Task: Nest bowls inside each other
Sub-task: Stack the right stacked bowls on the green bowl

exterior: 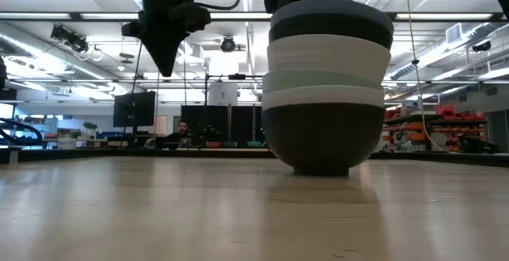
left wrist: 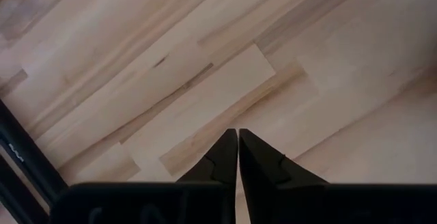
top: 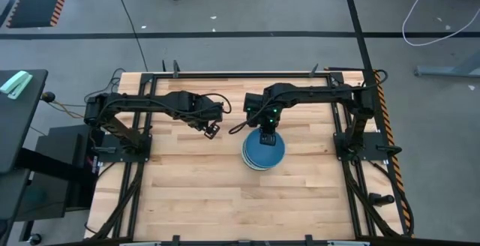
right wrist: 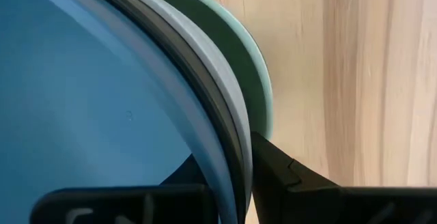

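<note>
One nested stack of bowls [top: 263, 154] at table centre, blue bowl [right wrist: 82, 108] uppermost. Right gripper [top: 268, 136] directly above, fingers straddling its rim. Left gripper [top: 212, 130] pinched closed, empty, well apart.

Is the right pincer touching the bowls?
Touching. In the right wrist view, the right pincer straddles the rims of the blue bowl and the bowls beneath, one finger pressed against the outside.

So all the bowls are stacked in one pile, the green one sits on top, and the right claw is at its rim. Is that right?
Not quite. The top bowl is the blue bowl, as the high view shows; the mint green bowl sits lower in the pile, seen in the low view. The rest holds: one pile, with the right gripper at its rim.
</note>
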